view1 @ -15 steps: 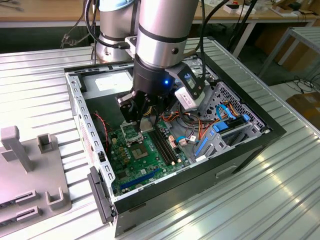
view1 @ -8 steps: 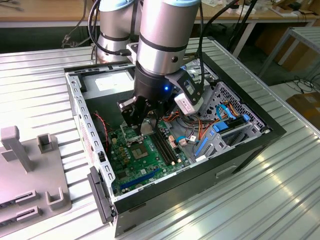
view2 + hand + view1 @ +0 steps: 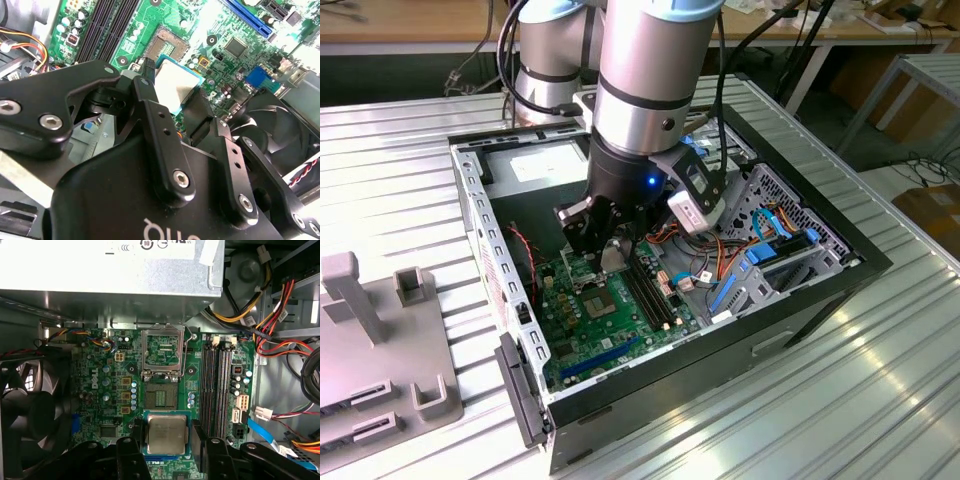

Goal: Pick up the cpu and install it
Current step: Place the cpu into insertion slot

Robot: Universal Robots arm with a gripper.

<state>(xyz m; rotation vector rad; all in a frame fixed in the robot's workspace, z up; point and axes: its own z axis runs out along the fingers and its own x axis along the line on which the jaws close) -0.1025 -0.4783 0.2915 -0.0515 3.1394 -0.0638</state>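
A ribbed metal table [image 3: 880, 400] bears an open case [image 3: 800, 300]; the arm [image 3: 650, 90] reaches down into the case over the green board [image 3: 100, 370]; the gripper [image 3: 166, 440] hangs just above the board, its fingers [image 3: 131, 452] drawn in narrow on two opposite edges of the cpu [image 3: 166, 434]; the cpu is held flat, clear of the board, just beside the socket [image 3: 161, 392]; the socket's metal frame [image 3: 162, 350] stands open.
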